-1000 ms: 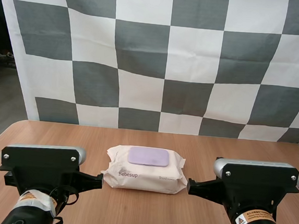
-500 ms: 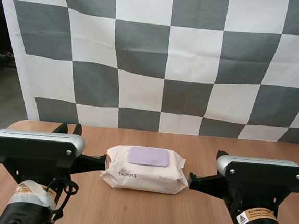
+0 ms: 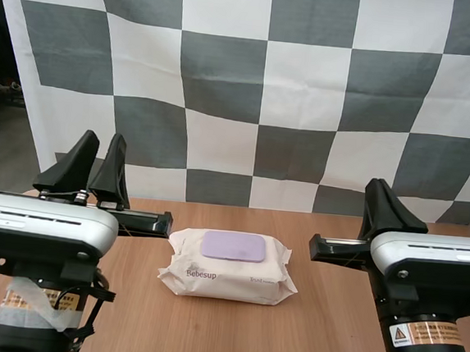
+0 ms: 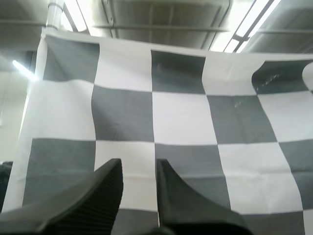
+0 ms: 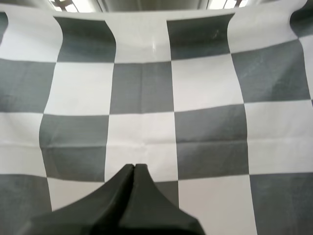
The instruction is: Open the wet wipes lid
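Note:
A cream wet wipes pack (image 3: 229, 268) lies flat on the middle of the wooden table (image 3: 229, 340). Its lilac lid (image 3: 234, 245) sits closed on top. My left gripper (image 3: 104, 138) is raised left of the pack and points upward, well above the table. In the left wrist view that gripper (image 4: 138, 164) is open, with a gap between its black fingers and nothing in it. My right gripper (image 3: 375, 187) is raised right of the pack, also pointing up. The right wrist view has this gripper (image 5: 134, 167) shut, its fingers together as one dark wedge.
The two arm bodies (image 3: 37, 229) (image 3: 433, 259) flank the pack at the front of the table. Bare wood runs in front of the pack and behind it up to the far edge.
Both arms have lifted and tilted up, so the grippers went from a little above the table to pointing up at the backdrop. The pack has not moved.

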You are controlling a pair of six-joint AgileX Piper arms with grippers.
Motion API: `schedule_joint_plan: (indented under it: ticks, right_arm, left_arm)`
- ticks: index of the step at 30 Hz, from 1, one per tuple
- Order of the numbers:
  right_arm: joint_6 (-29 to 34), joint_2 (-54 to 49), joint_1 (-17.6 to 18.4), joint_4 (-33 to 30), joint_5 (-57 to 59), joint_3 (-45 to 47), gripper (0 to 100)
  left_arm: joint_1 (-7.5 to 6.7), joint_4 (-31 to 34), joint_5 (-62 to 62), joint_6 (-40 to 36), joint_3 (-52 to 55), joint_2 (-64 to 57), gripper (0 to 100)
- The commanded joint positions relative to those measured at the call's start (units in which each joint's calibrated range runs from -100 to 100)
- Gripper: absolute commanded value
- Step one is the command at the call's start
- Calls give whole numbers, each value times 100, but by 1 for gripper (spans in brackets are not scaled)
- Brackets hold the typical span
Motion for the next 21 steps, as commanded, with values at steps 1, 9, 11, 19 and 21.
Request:
schedule_joint_plan:
  ticks: [1,9,11,19,21]
  right_arm:
    - [-10,0,-2,130,-5695,0,0]
    - [-1235,9,-2,828,-3176,-582,0]
    - [-1476,215,-2,713,-1577,-1191,0]
    - [-2460,1841,-2,-265,1752,-3839,0]
    - [-2712,2269,-26,-529,3237,-4430,0]
  left_arm:
    - [-2,0,-2056,0,0,0,41]
    - [-2,1,-1011,967,-774,0,24]
    - [-2,-20,146,974,-1380,225,0]
    - [7,-171,2929,1083,-4303,1741,0]
    - [7,-171,3900,1083,-5022,2186,0]
